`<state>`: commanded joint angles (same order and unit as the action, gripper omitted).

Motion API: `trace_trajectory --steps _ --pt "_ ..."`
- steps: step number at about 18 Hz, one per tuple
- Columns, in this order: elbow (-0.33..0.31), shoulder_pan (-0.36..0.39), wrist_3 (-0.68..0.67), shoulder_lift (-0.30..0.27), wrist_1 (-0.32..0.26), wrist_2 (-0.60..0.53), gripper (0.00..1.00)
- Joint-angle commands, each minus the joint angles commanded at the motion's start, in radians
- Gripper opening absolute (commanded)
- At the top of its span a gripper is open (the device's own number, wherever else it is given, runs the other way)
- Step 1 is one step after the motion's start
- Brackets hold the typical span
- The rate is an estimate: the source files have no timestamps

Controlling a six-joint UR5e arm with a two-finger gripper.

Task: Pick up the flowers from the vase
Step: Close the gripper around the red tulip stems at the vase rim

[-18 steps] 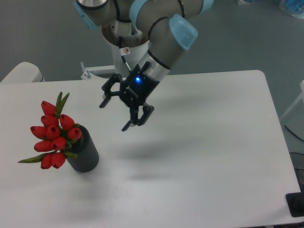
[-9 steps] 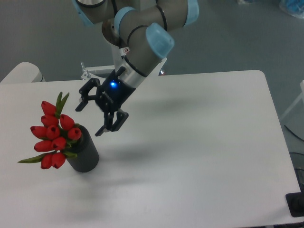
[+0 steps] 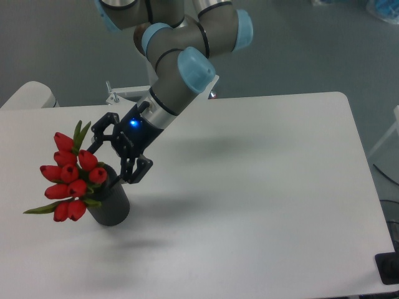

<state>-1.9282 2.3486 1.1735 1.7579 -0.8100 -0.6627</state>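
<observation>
The white bench point(image 3: 262, 205) fills the near part of the view, bare in front of and to the right of the gripper; at the near right corner, far off to the gripper's right, a small black object point(image 3: 389, 268) sits at the bench edge, too cut off to identify. Just below and to the left of the gripper stands the vase point(image 3: 111, 202), a short dark cylinder upright on the bench; the flowers point(image 3: 70, 175) are in it, red closed buds leaning out to the left, with one long green leaf point(image 3: 42, 208) pointing left and low, and another pair of leaves rising beside the top bud. The gripper point(image 3: 113, 154) hangs right beside the upper right of the bunch, its two black fingers point(image 3: 136, 170) spread apart, one close to the vase rim and the other near the top buds; whether either touches a bud cannot be told; nothing is pinched between them; a blue light glows on its body. Behind it the grey arm point(image 3: 181, 68) with pale blue caps slopes up and back; beyond lies the grey floor point(image 3: 312, 50).
</observation>
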Motion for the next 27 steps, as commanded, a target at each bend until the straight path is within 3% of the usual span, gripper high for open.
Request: trace_trajectory --steps 13,16,19,27 --pt "0.002 -0.017 -0.023 0.025 0.02 0.003 1.0" --pt "0.011 -0.017 -0.023 0.025 0.02 0.009 0.76" --pt "0.02 -0.017 -0.023 0.029 0.02 0.011 0.62" --pt "0.026 -0.015 -0.012 0.04 0.022 0.021 0.43"
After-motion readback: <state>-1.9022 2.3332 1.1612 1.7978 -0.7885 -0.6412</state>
